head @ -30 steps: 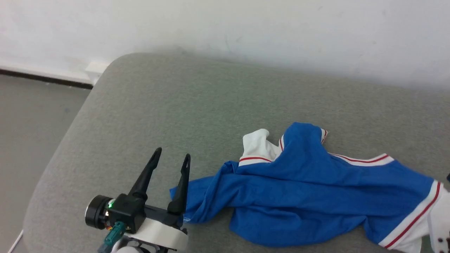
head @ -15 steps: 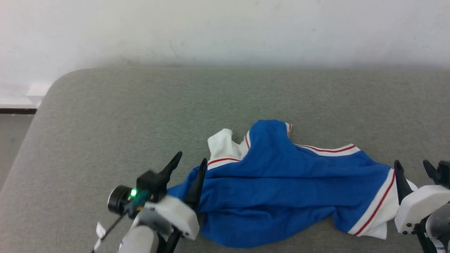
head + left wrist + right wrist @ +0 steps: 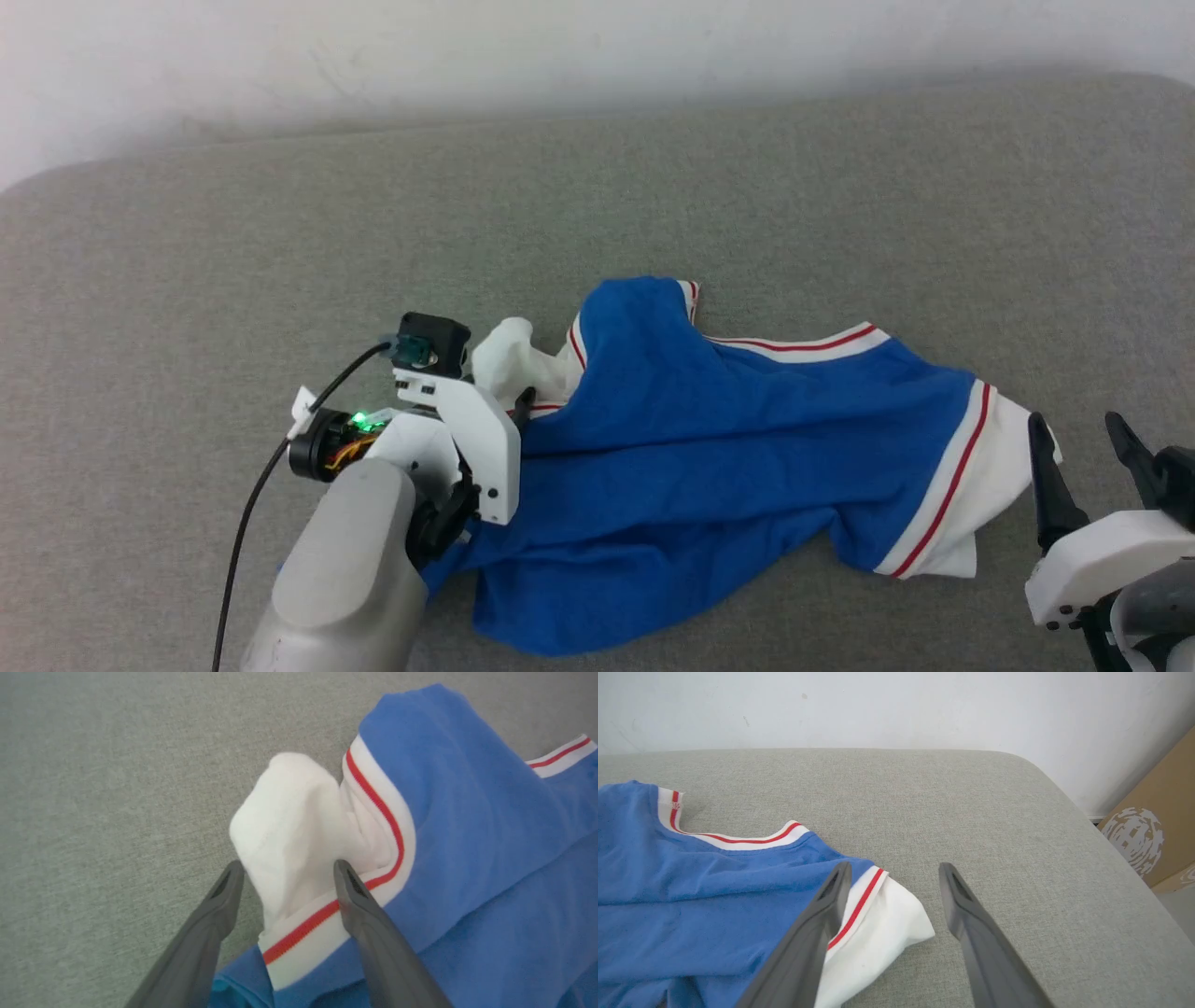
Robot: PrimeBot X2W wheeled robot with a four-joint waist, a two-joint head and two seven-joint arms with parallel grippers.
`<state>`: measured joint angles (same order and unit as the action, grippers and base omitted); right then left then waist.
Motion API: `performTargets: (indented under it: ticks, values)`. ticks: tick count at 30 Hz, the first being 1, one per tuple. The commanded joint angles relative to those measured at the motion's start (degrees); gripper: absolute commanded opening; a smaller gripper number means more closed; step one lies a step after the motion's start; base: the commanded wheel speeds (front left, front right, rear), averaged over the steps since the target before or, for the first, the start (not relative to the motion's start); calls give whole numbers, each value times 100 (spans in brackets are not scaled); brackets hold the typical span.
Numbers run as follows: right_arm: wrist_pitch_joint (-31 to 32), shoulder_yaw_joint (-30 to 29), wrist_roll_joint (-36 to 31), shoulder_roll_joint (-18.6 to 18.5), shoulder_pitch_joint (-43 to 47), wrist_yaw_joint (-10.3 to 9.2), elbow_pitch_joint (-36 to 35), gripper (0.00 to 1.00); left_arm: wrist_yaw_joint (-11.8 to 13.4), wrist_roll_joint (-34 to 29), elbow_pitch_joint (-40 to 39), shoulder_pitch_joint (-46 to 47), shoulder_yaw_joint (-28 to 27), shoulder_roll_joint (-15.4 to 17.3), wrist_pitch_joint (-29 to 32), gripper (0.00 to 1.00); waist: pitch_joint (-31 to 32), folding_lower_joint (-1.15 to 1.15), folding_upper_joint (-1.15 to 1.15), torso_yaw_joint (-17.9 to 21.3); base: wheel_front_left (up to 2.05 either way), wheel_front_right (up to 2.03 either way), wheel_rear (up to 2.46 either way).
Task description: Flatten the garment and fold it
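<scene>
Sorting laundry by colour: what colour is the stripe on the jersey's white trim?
Red; the stripe shows best in the left wrist view.

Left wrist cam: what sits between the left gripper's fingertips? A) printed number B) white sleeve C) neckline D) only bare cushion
B: the left gripper stands open, its fingertips on either side of the bunched white sleeve of the garment, not pinching it.

Royal-blue garment [image 3: 738, 467], white sleeves, red-striped trim
</scene>
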<state>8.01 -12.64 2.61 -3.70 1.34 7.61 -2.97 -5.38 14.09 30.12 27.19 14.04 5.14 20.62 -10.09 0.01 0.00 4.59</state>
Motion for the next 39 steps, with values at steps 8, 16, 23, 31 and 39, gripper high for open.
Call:
performTargets:
  ticks: [8, 16, 23, 31, 39]
  values:
    - [-66, 12, 0, 36, -149, -12, 53, 100, 46, -45, 634, 384, 97, 115, 358, 0, -257, -1, 0, 106, 0, 0, 0]
    - [-56, 119, -2, -2, -91, -12, 28, 100, 279, 339, 275, 324, -606, 317, -1132, 0, 10, -1, 0, -248, 0, 0, 0]
    - [57, 257, 28, -23, 42, -12, 76, 100, 709, 645, 83, -313, -1312, 546, -1995, 0, 249, -1, 0, -615, 0, 0, 0]
    - [175, 428, 74, -49, 145, -12, 198, 100, 1166, 999, 529, -1107, -1743, 380, -2048, 100, 324, -1, 0, -816, 0, 0, 0]
    - [336, 522, 123, -336, 95, -12, 245, 100, 891, 878, -11, -1387, -1638, 358, -3087, 100, 548, -1, 0, -1036, 0, 0, 0]
